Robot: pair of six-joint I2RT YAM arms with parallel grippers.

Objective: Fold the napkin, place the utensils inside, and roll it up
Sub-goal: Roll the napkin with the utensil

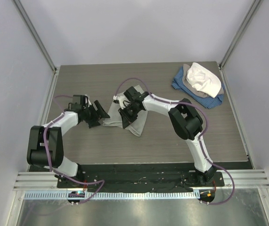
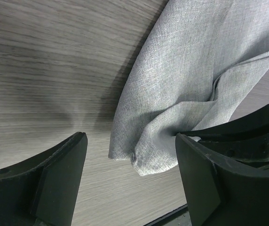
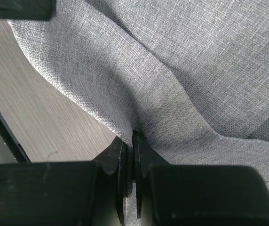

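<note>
The right jaws are clamping a fold of the napkin [image 3: 172,84], crumpled midway between the worktop's [image 1: 172,141] near and far edges; the left jaws are standing released around its corner.

Napkin [image 1: 137,125] lies on table [image 1: 172,150]; cloth heap [image 1: 200,81] rear-right

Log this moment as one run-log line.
napkin: rumpled | left gripper: open at napkin corner | right gripper: shut on napkin fold | utensils: not visible
</note>
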